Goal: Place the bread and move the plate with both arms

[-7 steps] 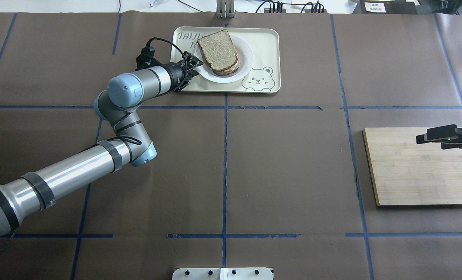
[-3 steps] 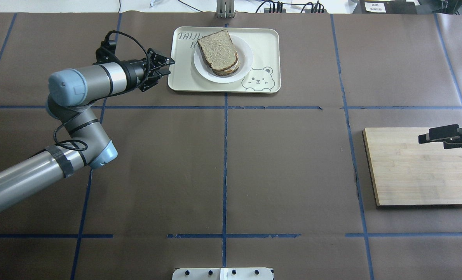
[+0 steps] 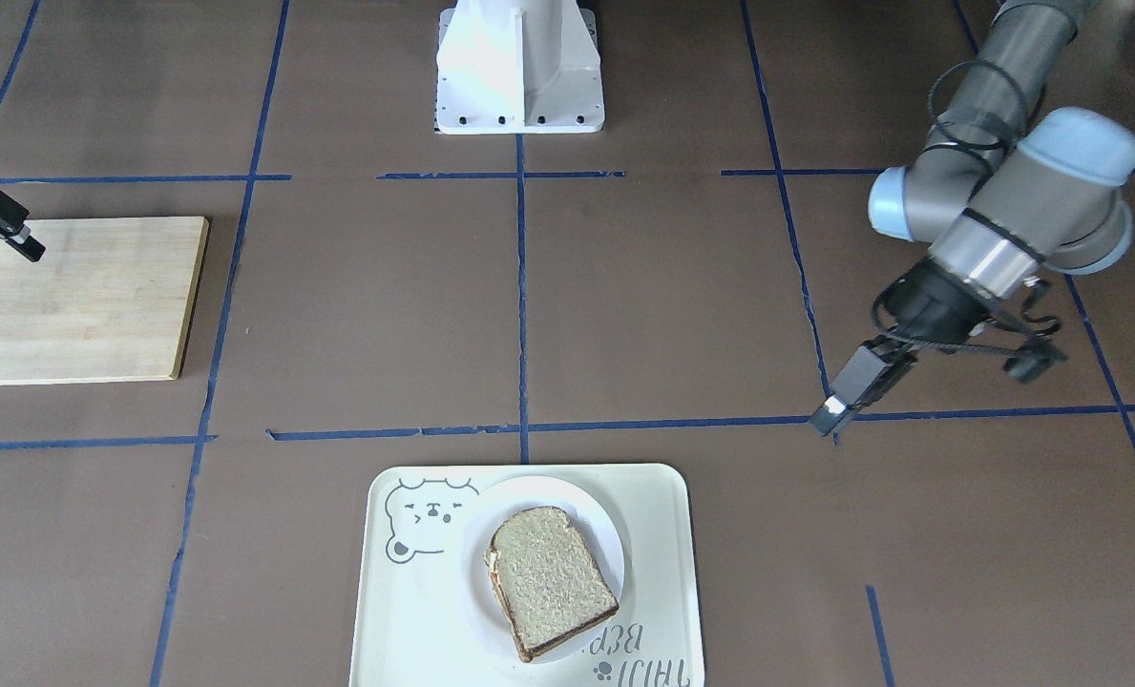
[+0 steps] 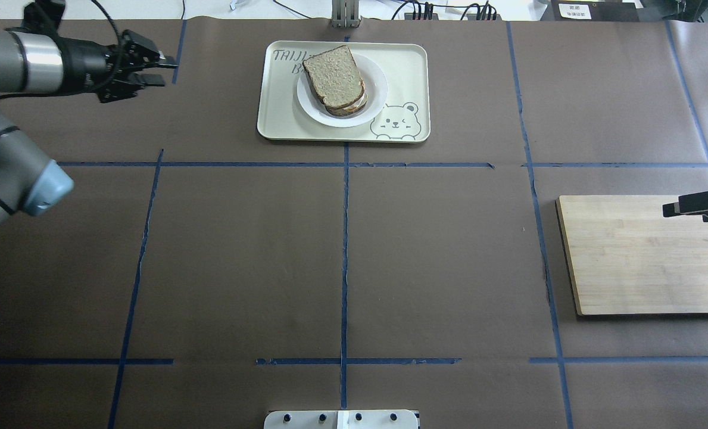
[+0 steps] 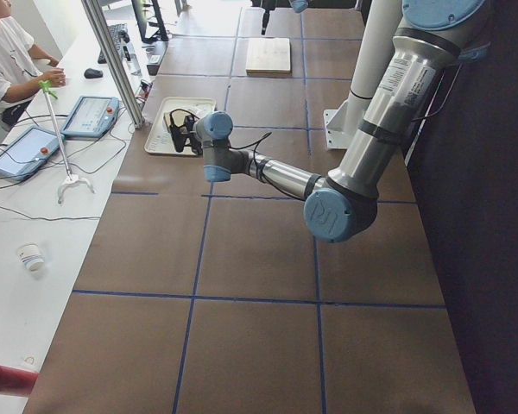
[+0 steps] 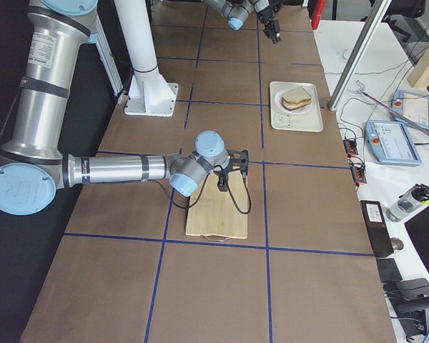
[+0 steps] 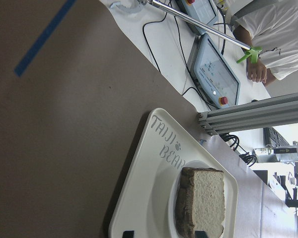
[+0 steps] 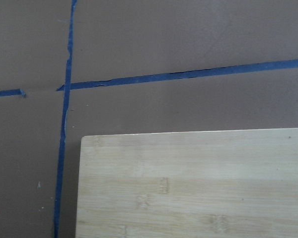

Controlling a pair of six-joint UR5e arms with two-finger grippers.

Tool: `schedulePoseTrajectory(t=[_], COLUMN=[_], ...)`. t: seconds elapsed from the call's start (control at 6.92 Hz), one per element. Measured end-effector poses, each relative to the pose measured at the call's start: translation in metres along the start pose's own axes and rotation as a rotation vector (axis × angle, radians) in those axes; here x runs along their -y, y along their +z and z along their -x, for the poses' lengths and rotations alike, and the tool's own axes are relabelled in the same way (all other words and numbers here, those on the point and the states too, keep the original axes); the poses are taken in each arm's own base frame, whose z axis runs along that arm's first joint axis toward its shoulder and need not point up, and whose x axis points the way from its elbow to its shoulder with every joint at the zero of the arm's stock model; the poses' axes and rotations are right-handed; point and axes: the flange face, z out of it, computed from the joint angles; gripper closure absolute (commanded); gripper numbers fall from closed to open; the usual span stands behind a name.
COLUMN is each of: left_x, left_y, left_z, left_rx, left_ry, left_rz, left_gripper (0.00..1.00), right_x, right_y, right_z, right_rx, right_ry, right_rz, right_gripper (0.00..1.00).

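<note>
The left arm's black two-finger pincer (image 4: 161, 70) has pulled well away from the small round white plate (image 4: 378, 89). A second ago it was at the plate's left rim; now it hangs over the bare brown-paper worktop (image 4: 342, 250) at the far left, jaws apart and empty. The tan, dark-crusted bread slice (image 4: 333, 74) lies on a second slice on that plate, which sits on the cream rectangular bear tray (image 4: 414, 70) at the far middle. The right arm's black pincer (image 4: 680, 208) has drawn back toward the right edge over the pale wooden board (image 4: 639, 262), apparently open and holding nothing. Both placements look done, with the arms retreating.
</note>
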Motion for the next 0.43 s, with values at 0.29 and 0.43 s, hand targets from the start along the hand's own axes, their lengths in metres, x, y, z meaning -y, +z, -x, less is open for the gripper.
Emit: schedulePoseTrajectory(t=[0.29,0.43], left_x=[0.042,0.062], left_y=[-0.086,-0.118], left_z=[0.085,0.123], left_rx=[0.126,0.219], left_ry=[0.315,0.471], left_rz=[-0.005,-0.014], left_gripper=[0.4,0.39], right_x=[0.001,0.0], right_y=[-0.009,-0.015], right_z=[-0.06,-0.094], right_rx=[-0.057,-0.095], right_ry=[-0.038,-0.055], right_rz=[-0.016,-0.018], right_gripper=[0.0,0.0])
